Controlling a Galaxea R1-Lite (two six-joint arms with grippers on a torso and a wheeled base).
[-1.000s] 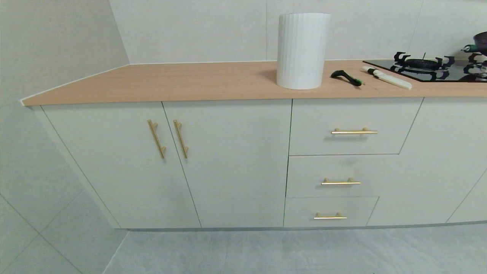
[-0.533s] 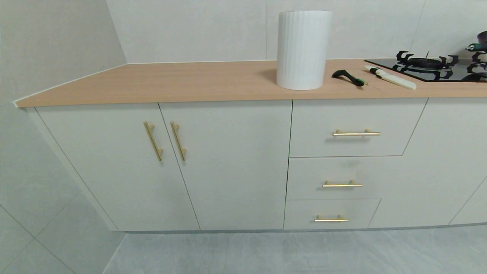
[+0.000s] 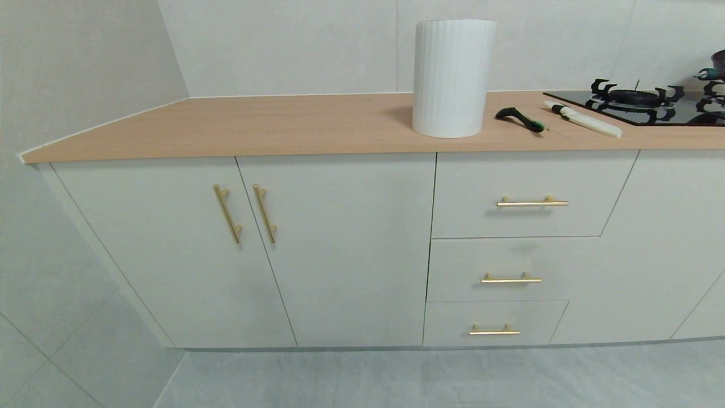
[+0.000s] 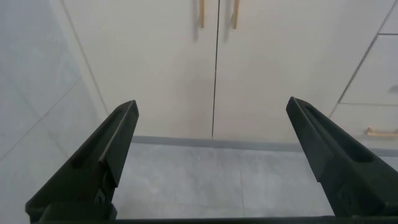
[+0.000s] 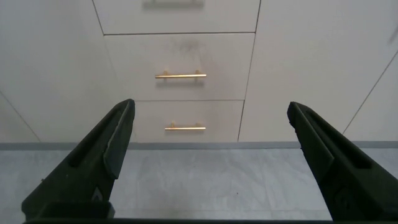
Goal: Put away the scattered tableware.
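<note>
Tableware position – the white ribbed container (image 3: 451, 78) stood upright on the wooden countertop (image 3: 255, 122), above the seam between the cabinet doors (image 3: 340, 243) and the stack of three drawers (image 3: 510, 258). Its rim sat higher than the head camera, so its contents could not be told. Just beside it, toward the gas hob (image 3: 640, 105), a black utensil with a green tip (image 3: 518, 119) lay flat on the countertop. A white knife (image 3: 583, 118) with a dark band near the handle lay between that utensil and the hob edge, apart from both. Any print on these items was too small to read.

Tool state – the left gripper (image 4: 211, 107) had its fingers spread wide with nothing between them, hanging low over the grey floor (image 4: 211, 174) and facing the two cabinet doors. The right gripper (image 5: 211, 107) was likewise spread and unloaded, low before the two lower drawers. All doors and drawers were closed
</note>
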